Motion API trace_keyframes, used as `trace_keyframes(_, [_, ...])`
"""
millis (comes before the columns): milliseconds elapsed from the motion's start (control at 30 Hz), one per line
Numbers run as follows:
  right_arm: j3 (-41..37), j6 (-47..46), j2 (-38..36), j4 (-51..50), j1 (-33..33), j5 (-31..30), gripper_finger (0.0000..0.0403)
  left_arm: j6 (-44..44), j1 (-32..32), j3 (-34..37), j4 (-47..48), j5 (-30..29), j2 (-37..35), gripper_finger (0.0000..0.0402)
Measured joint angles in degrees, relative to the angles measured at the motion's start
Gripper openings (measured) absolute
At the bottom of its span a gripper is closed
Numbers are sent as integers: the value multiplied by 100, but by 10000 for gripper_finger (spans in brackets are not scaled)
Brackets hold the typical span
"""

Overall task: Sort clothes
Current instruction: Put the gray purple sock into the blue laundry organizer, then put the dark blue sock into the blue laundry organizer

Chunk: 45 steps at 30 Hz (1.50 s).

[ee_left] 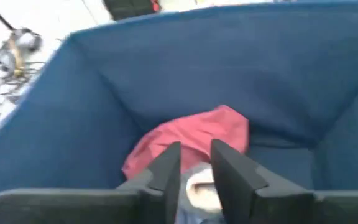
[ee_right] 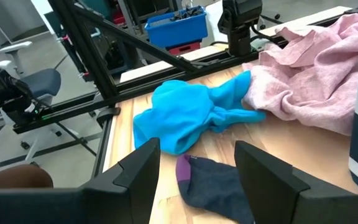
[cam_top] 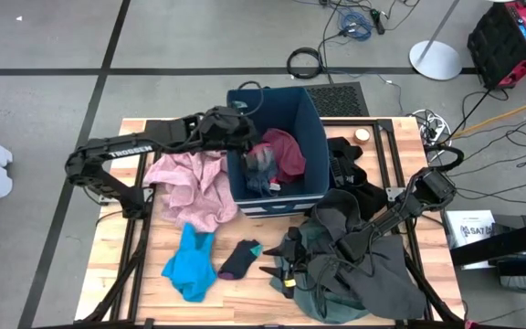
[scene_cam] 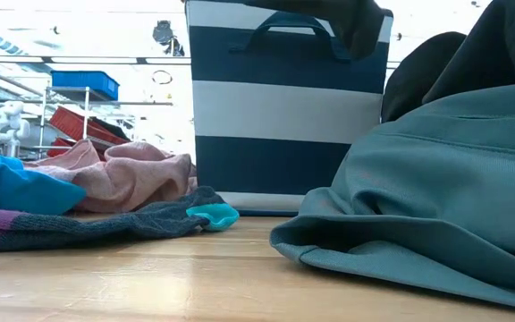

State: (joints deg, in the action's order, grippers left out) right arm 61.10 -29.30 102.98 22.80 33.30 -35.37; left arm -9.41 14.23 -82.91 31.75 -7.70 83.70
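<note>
Near desk (cam_top: 245, 297) edge: bare wood lies between the bright-blue piece (cam_top: 190, 263) and the grey-green garment (cam_top: 359, 265), with a dark sock (cam_top: 240, 260) between them. The right claw (ee_right: 197, 171) hovers low over the grey-green pile, fingers set wide, holding nothing. The dusty-pink garment (cam_top: 194, 187) lies beside the navy bin (cam_top: 313, 137). The left claw (ee_left: 194, 171) hangs inside the bin over a red piece (ee_left: 191, 140), fingers narrowly parted; no grip is visible. Black clothes (cam_top: 350, 169) lie past the bin.

We see a navy fabric bin (scene_cam: 284, 107) banded white, a dusty-pink garment (cam_top: 194, 183), and a bright-blue piece (cam_top: 190, 265) at its six o'clock.
</note>
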Motion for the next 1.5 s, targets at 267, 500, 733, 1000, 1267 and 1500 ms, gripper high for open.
trace_keyframes(267, [0,-96,0,-222,2,108,196,7,-76,4,148,34,-321,187])
trace_keyframes(500, [0,-109,0,-264,0,105,196,523,-866,4,777,986,-1225,192])
trace_keyframes(733, [0,-432,0,-558,0,107,196,1345,-2582,95,1346,830,-1717,192])
trace_keyframes(1000, [0,-770,0,-644,35,102,196,2385,-4618,1444,711,-495,-1619,192])
trace_keyframes(1267, [0,-800,0,-644,55,98,196,3306,-5394,3493,-2144,-1007,-1095,192])
trace_keyframes(1500, [0,-772,0,-638,-5,89,196,3395,-5311,3825,-2489,-1743,-333,192])
